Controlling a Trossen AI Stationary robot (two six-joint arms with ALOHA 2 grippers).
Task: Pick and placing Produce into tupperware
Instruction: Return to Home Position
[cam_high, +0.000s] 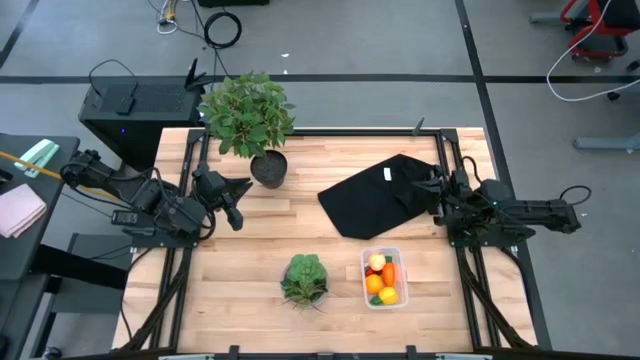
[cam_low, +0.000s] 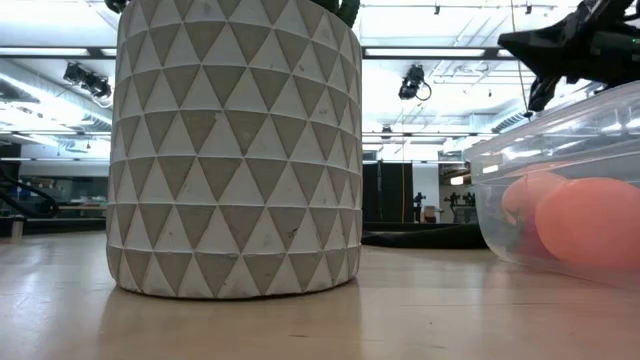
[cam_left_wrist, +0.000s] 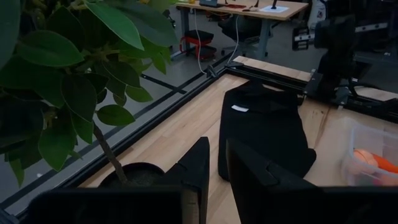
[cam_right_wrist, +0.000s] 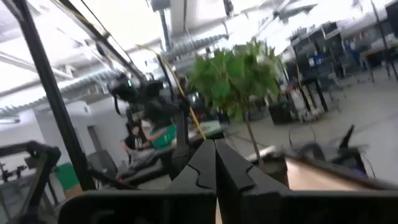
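Just beside the plant pot (cam_high: 268, 168), on its left, the left gripper (cam_high: 238, 200) hangs with its fingers a narrow slit apart, holding nothing. Well to the pot's right, past the limp black cloth (cam_high: 385, 195), the right gripper (cam_high: 437, 195) has its fingers pressed together, also empty. Toward the front edge from the pot, right of the leafy lettuce (cam_high: 305, 278), the clear box (cam_high: 364, 285) sits on the wooden table (cam_high: 250, 260) with the produce inside: a carrot (cam_high: 390, 272), a yellow piece (cam_high: 389, 295), an orange ball (cam_high: 373, 284) and a peach ball (cam_low: 590, 222). These toys are probably light, hard, smooth plastic. The round ones may roll and slip, so they are best pinched across the middle. The thin-walled box looks light and would likely slide if nudged.
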